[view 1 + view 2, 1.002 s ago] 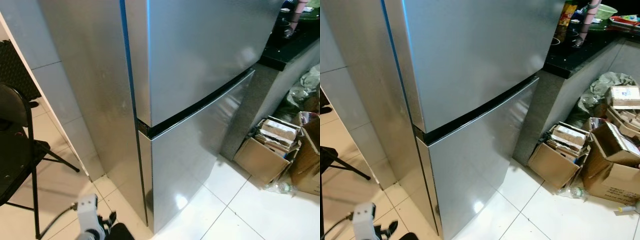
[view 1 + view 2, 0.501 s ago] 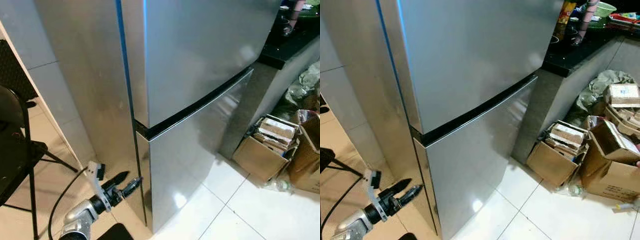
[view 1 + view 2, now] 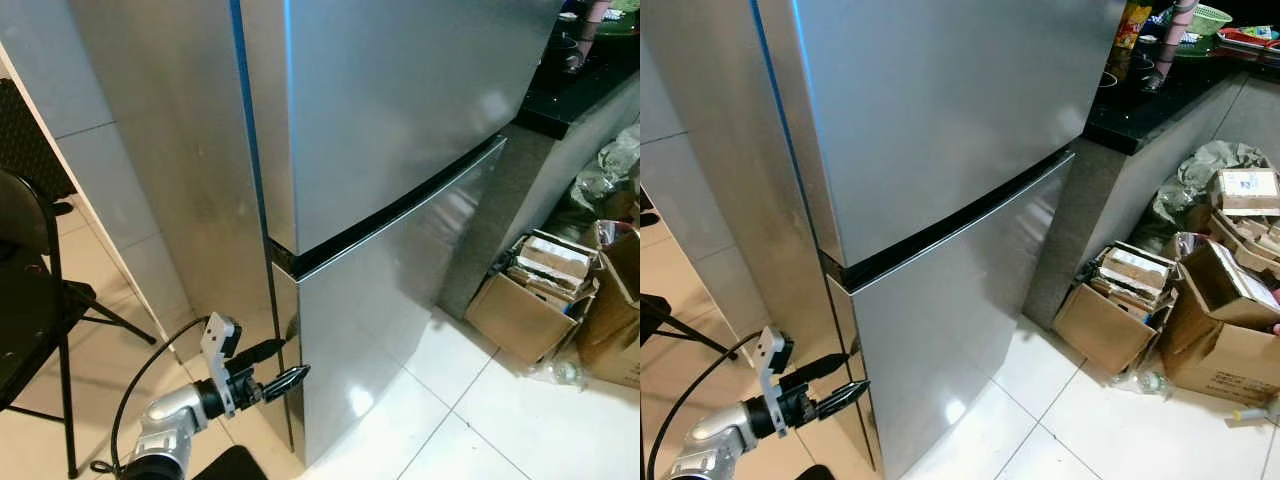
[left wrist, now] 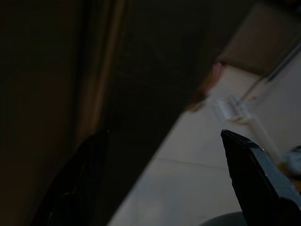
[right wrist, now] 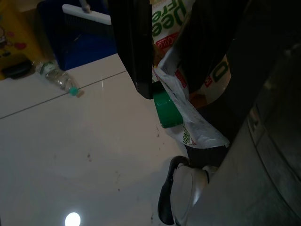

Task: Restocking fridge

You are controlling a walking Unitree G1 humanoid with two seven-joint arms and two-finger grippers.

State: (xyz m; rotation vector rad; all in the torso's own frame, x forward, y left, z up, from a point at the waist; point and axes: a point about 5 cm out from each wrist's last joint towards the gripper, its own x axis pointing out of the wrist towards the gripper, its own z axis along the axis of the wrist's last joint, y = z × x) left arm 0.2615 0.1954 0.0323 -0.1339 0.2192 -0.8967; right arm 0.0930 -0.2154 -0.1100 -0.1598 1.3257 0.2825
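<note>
- The fridge (image 3: 400, 150) stands shut, a tall silver two-door unit with a dark seam between the upper door and the lower door (image 3: 390, 300).
- The left pincer (image 3: 275, 365) is raised low at the left edge of the lower door, its two black fingers (image 3: 285, 380) slightly apart, one tip against the door's edge and the other just in front of its face; nothing is held between them.
- In the right wrist view, the right pincer (image 5: 188, 70) is clamped on a crinkled packet (image 5: 181, 108) with green lettering and a green cap, hanging over the white tiled floor (image 5: 70, 155).
- A black folding chair (image 3: 35, 300) stands on the fridge's left, near the left arm.
- To the right, a dark table (image 3: 1160, 95) butts against the fridge, carrying a green bowl (image 3: 1210, 18) and a yellow packet (image 3: 1132, 25).
- Below it, open cardboard boxes (image 3: 1120, 310) of papers and a plastic bag (image 3: 1215, 165) crowd the floor beside the fridge's lower door.
- A clear plastic bottle (image 5: 59, 77) lies on the tiles.
</note>
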